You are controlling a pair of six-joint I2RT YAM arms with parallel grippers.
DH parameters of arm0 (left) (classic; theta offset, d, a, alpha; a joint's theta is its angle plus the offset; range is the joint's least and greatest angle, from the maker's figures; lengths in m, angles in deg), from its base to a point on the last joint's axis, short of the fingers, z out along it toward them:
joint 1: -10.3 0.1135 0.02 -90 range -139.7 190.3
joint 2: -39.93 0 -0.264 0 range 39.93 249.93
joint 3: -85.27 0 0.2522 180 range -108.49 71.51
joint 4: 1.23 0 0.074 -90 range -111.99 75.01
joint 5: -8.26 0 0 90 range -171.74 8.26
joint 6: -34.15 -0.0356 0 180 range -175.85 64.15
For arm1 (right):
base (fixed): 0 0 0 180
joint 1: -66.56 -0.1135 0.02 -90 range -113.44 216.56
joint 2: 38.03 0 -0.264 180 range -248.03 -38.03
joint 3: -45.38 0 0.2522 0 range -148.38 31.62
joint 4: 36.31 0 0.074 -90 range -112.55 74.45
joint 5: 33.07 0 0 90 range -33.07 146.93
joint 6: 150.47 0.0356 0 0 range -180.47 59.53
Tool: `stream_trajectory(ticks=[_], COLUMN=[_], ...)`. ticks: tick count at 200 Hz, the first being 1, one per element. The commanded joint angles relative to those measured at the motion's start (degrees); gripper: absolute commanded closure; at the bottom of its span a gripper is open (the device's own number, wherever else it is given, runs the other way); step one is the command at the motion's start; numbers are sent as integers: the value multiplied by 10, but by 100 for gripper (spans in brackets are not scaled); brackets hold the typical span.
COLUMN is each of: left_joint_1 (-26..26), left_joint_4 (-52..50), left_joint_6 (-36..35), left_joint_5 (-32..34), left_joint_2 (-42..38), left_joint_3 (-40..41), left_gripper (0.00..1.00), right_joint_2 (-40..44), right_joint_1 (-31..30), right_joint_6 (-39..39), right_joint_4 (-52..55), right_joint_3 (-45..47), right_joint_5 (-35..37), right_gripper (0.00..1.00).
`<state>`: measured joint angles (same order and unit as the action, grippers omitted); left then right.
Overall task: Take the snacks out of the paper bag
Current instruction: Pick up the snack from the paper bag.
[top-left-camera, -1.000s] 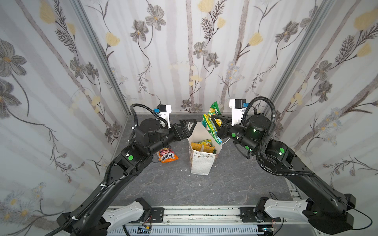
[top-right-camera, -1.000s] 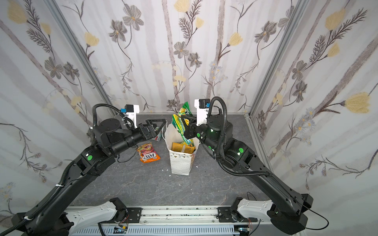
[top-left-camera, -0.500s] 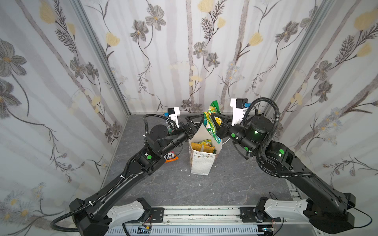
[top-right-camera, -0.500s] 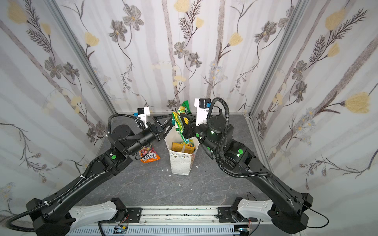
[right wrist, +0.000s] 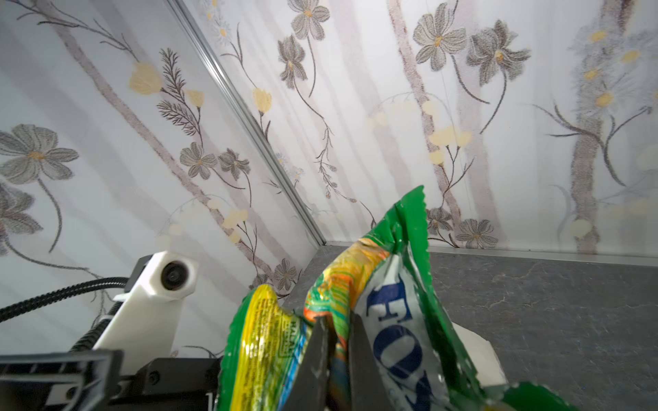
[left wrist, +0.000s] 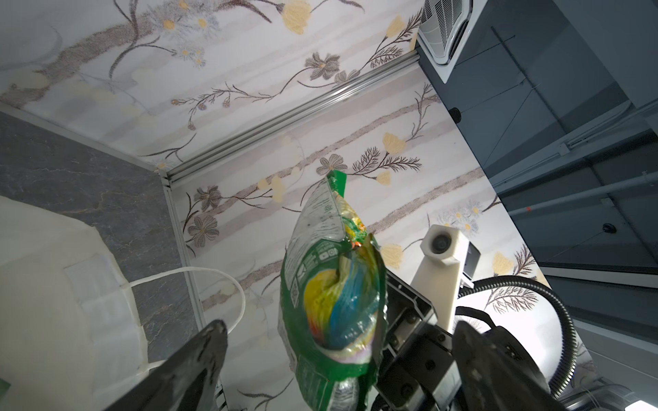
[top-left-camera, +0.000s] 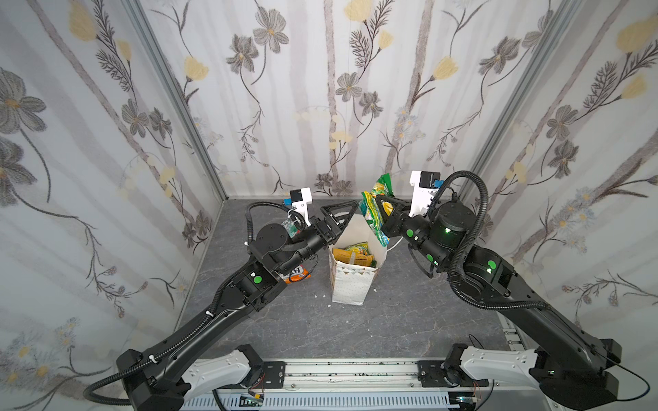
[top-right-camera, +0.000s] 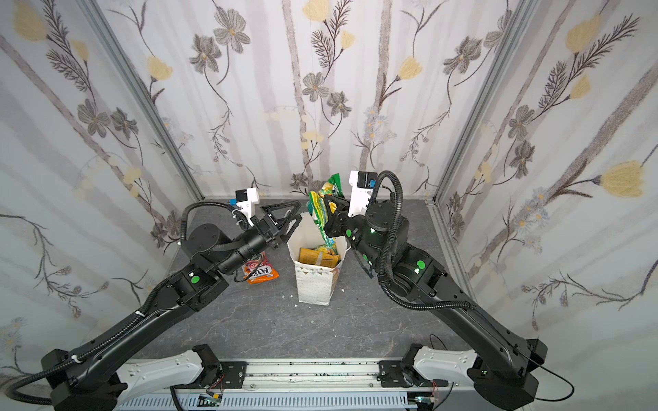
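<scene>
**Right jaws hoist green packet [top-left-camera: 370, 213] over bag [top-left-camera: 350, 288]**

Right jaws pinch the crinkly foil green packet mid-body, its long axis upright and serrated edge skyward, over the white paper bag's mouth. Left jaws are spread wide beside it. More glossy packets [top-left-camera: 352, 252] sit inside. An orange packet [top-right-camera: 261, 272] lies flat on the grey worktop [top-left-camera: 391, 320].

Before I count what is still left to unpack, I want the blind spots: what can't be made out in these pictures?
- Paper bag contents: both top views show only the top packets, such as a yellow-orange packet; the walls hide anything deeper.
- Red-orange FOX'S packet on the table: partly under the left arm in both top views.
- Green packet in the right gripper: one end runs off the right wrist view's edge.
</scene>
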<state>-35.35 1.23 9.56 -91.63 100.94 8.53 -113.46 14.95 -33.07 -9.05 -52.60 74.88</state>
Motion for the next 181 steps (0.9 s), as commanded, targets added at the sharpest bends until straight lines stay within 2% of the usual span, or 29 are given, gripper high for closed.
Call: stream_trajectory(ticks=[1,32,96,107,125,181], left_joint_1=[0,0,-6,-5,-5,-6], left_joint_4=[10,28,25,29,35,21], left_joint_6=[1,25,5,8,11,-24], left_joint_5=[23,-19,-51,-54,-59,-43], left_joint_2=[0,37,59,63,68,54], left_joint_3=[10,-5,-27,-28,-28,-26], left_gripper=[2,4,10,13,26,56], right_joint_2=[2,-9,-26,-29,-36,-37], right_joint_1=[0,0,0,0,-1,-2], right_joint_6=[14,15,14,14,14,12], right_joint_4=[-22,-38,-23,-26,-29,-15], right_joint_3=[3,2,-8,-10,-15,-15], right_joint_5=[-12,-67,-84,-95,-115,-94], right_gripper=[100,100,100,100,100,100])
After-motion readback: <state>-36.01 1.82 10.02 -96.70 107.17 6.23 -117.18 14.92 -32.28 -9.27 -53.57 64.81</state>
